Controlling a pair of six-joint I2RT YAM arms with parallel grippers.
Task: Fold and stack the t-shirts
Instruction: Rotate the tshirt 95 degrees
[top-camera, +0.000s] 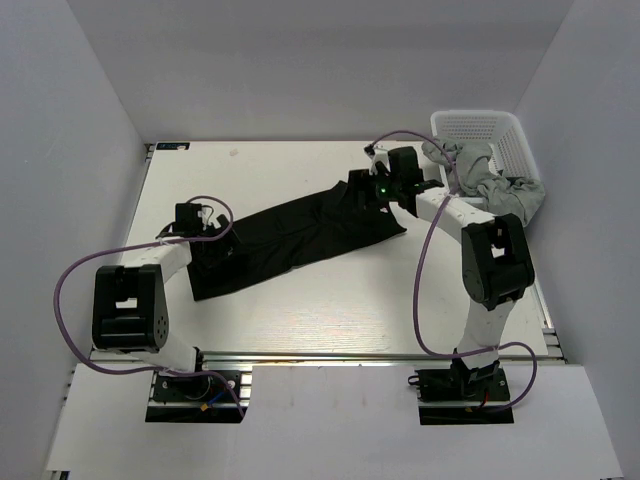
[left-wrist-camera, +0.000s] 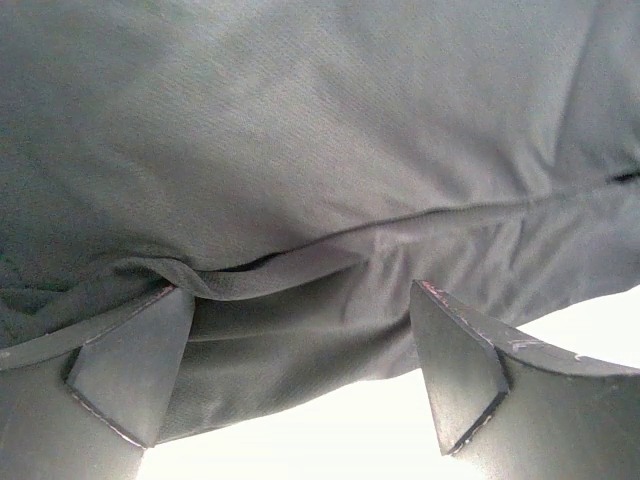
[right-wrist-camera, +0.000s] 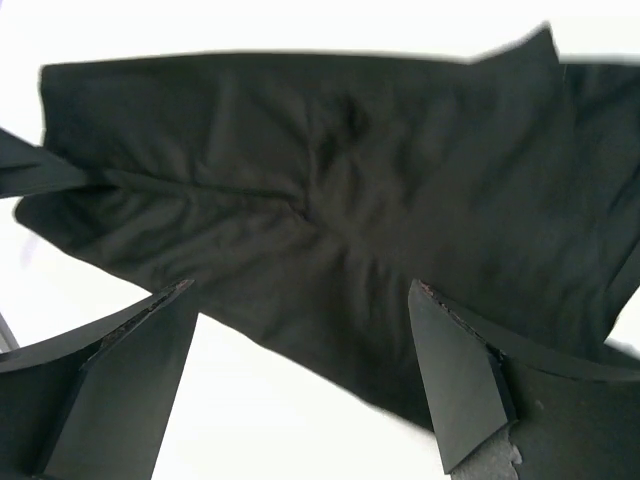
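The black t-shirt (top-camera: 300, 235) lies stretched out diagonally on the white table, from near left to far right. My left gripper (top-camera: 205, 228) is open over the shirt's near left end; in the left wrist view its fingers (left-wrist-camera: 130, 370) stand wide apart with black fabric (left-wrist-camera: 320, 180) between and beyond them. My right gripper (top-camera: 372, 188) is open over the shirt's far right end; the right wrist view shows the black shirt (right-wrist-camera: 330, 190) spread beyond its spread fingers (right-wrist-camera: 455, 380). Light grey t-shirts (top-camera: 490, 180) hang crumpled in and over the basket.
A white plastic lattice basket (top-camera: 500, 135) stands at the far right corner of the table (top-camera: 330, 310). White walls close in the left, back and right sides. Purple cables loop off both arms.
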